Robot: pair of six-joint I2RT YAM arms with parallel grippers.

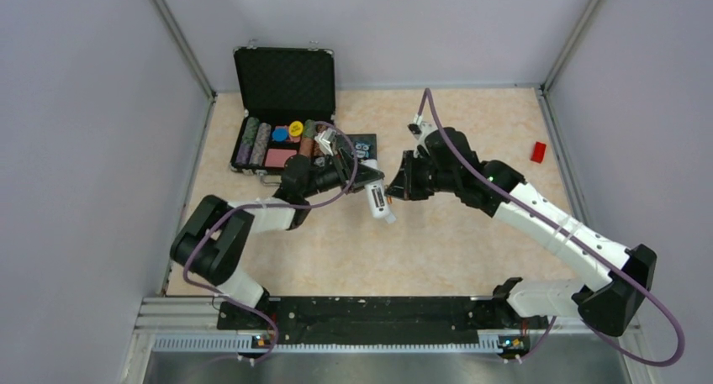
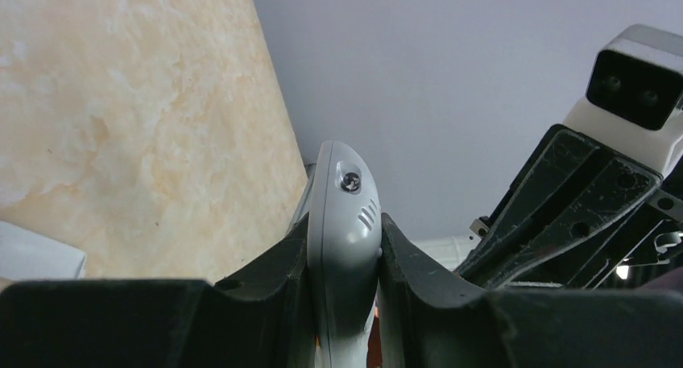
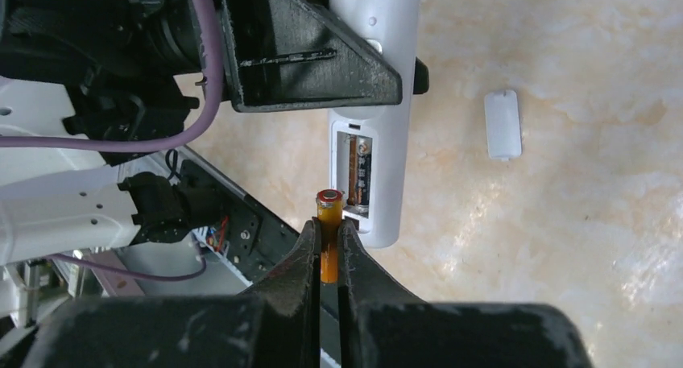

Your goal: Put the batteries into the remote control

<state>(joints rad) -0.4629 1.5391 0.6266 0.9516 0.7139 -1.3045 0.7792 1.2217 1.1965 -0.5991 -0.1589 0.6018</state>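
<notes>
My left gripper (image 2: 342, 251) is shut on the white remote control (image 2: 348, 215) and holds it back side up above the table. In the right wrist view the remote control (image 3: 385, 102) shows its back with the battery compartment (image 3: 354, 179) open. One dark battery (image 3: 362, 177) lies in that compartment. The slot beside it is bare. My right gripper (image 3: 329, 233) is shut on an orange battery (image 3: 329, 211), which stands upright at the compartment's lower edge. In the top view the two grippers, left (image 1: 363, 182) and right (image 1: 400, 187), meet mid-table over the remote control (image 1: 379, 202).
The white battery cover (image 3: 502, 125) lies flat on the table, right of the remote. An open black case of poker chips (image 1: 282, 123) stands at the back left, with a dark owl tile (image 1: 366, 143) beside it. A small red block (image 1: 538, 152) sits far right.
</notes>
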